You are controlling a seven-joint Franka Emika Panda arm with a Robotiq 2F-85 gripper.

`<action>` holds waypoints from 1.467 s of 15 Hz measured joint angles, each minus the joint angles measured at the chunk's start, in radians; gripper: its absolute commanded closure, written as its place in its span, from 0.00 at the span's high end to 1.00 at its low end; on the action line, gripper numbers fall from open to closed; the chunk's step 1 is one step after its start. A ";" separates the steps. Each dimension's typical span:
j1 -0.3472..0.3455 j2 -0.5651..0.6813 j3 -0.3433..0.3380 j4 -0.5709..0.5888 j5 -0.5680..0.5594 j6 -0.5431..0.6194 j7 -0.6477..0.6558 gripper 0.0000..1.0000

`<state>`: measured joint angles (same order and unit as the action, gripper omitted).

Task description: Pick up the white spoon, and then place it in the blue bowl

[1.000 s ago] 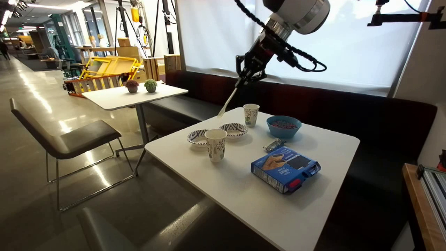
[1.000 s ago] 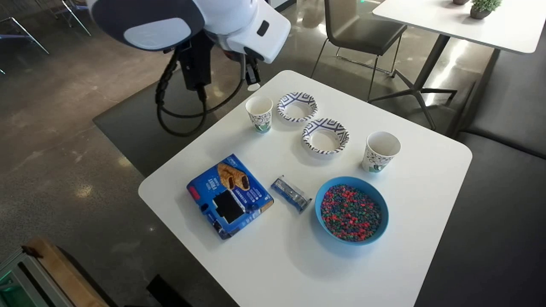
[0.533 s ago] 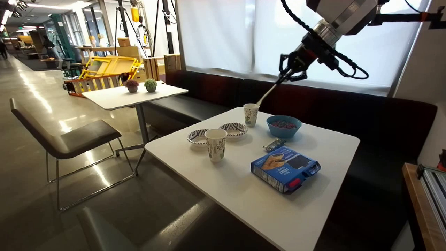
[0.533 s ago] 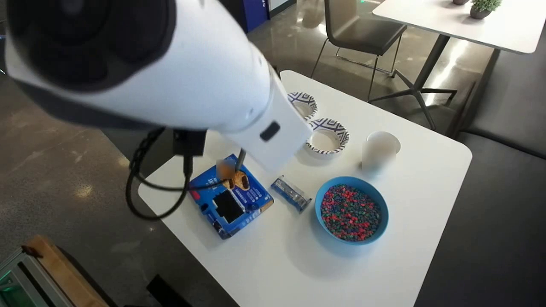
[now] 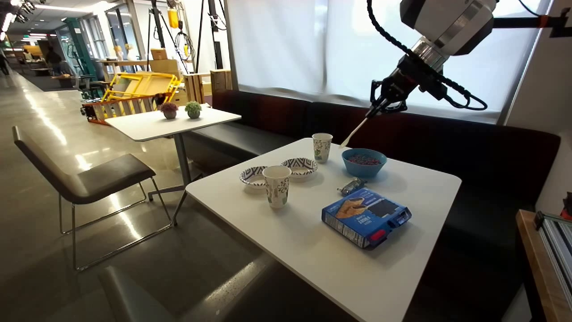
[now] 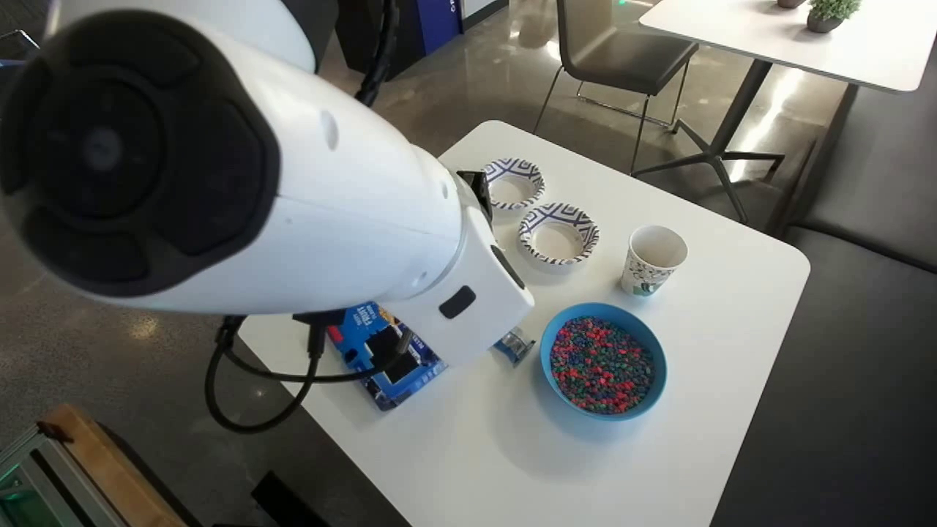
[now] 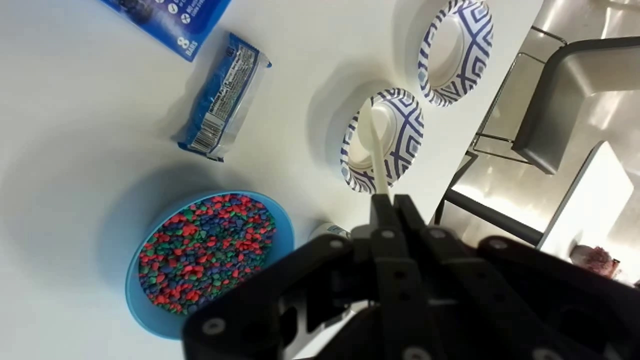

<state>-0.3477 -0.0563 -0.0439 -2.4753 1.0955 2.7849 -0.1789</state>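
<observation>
The white spoon [image 5: 355, 133] hangs tilted from my gripper [image 5: 371, 114], handle end between the fingertips, its head pointing down and away. In the wrist view the fingertips [image 7: 392, 199] are shut on the handle, and the spoon [image 7: 378, 162] overlaps a patterned dish in the picture. The blue bowl [image 5: 364, 169] stands on the table, filled with red, blue and green bits. It also shows in an exterior view [image 6: 657, 359] and at lower left in the wrist view [image 7: 283, 230]. The spoon is above table height, near the bowl and the far cup. In an exterior view the arm hides gripper and spoon.
A paper cup [image 5: 322, 148] stands beside the bowl, another cup [image 5: 277, 190] nearer the table's front edge. Two patterned dishes [image 6: 590, 234] [image 7: 482, 42] sit together. A wrapped bar [image 7: 220, 100] and a blue box [image 5: 366, 219] lie near the bowl. A bench runs behind the table.
My gripper has carried the spoon right, past the far cup, then lower toward the bowl. In an exterior view the arm has swung in over the table. The tabletop objects have not moved.
</observation>
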 measured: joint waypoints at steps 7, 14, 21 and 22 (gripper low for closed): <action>-0.066 0.059 -0.081 0.072 -0.061 0.002 -0.022 0.01; -0.108 0.208 -0.128 0.162 -0.090 0.085 -0.083 0.01; -0.107 0.353 -0.098 0.222 -0.069 0.185 -0.109 0.01; -0.108 0.369 -0.091 0.231 -0.054 0.197 -0.116 0.01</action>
<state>-0.4558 0.3126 -0.1346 -2.2447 1.0415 2.9824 -0.2946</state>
